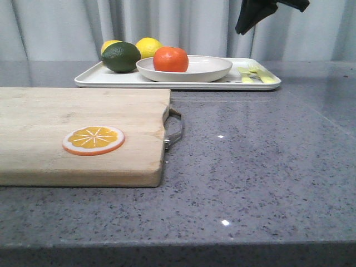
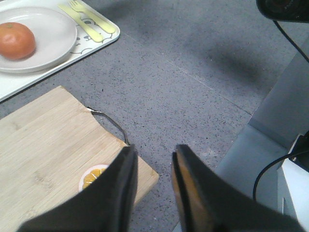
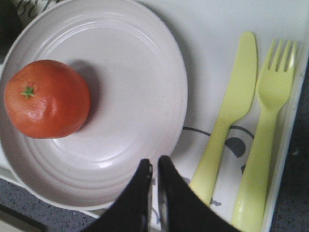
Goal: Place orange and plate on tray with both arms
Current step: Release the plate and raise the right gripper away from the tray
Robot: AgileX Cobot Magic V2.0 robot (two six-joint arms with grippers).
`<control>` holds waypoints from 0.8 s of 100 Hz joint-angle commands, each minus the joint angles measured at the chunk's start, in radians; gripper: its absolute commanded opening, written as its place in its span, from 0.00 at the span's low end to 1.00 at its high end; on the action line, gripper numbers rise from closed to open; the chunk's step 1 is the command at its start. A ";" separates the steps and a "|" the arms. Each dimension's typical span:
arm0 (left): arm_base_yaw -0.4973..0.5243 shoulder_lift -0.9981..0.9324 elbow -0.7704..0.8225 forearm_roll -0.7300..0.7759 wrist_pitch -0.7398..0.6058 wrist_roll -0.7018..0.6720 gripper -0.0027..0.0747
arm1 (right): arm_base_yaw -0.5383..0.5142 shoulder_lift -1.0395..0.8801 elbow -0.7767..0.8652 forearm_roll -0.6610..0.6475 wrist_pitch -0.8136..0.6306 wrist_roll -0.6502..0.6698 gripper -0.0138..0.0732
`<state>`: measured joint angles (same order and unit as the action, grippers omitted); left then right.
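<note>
The orange (image 1: 171,59) sits in the off-white plate (image 1: 214,68), which rests on the white tray (image 1: 100,78) at the back of the table. My right gripper (image 1: 253,19) hangs high above the tray's right end. In the right wrist view its jaws (image 3: 154,164) are shut and empty, above the plate's rim (image 3: 135,72), with the orange (image 3: 46,99) apart from them and the tray (image 3: 207,29) below. My left gripper (image 2: 153,157) is open and empty above the table by the cutting board's corner. That view also shows the orange (image 2: 16,41), plate (image 2: 58,34) and tray (image 2: 14,84).
A wooden cutting board (image 1: 67,122) with a metal handle (image 1: 175,129) lies front left and carries an orange slice disc (image 1: 93,139). Two lemons (image 1: 148,46) and a dark green fruit (image 1: 120,57) sit on the tray's left end. A yellow-green knife (image 3: 227,116) and fork (image 3: 268,121) lie on its right end.
</note>
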<state>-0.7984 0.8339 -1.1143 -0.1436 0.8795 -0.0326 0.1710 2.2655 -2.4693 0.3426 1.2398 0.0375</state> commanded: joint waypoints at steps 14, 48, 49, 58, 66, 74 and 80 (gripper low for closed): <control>0.002 -0.108 0.065 -0.005 -0.114 -0.015 0.01 | -0.001 -0.135 -0.030 0.006 -0.011 -0.022 0.08; 0.002 -0.256 0.211 -0.005 -0.167 -0.020 0.01 | 0.016 -0.233 -0.028 -0.013 0.014 -0.030 0.08; 0.002 -0.259 0.216 -0.005 -0.166 -0.020 0.01 | 0.018 -0.236 -0.028 -0.016 0.014 -0.030 0.08; 0.002 -0.285 0.246 -0.005 -0.182 -0.020 0.01 | 0.033 -0.263 -0.019 -0.041 0.016 -0.030 0.08; 0.002 -0.299 0.265 -0.005 -0.191 -0.020 0.01 | 0.046 -0.296 0.024 -0.059 0.010 -0.032 0.08; 0.002 -0.306 0.281 -0.005 -0.198 -0.020 0.01 | 0.055 -0.335 0.095 -0.079 -0.004 -0.037 0.08; 0.002 -0.310 0.297 -0.005 -0.205 -0.020 0.01 | 0.062 -0.379 0.167 -0.100 -0.009 -0.051 0.08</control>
<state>-0.7984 0.5240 -0.8092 -0.1399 0.7637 -0.0446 0.2278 1.9959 -2.3518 0.2677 1.2469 0.0113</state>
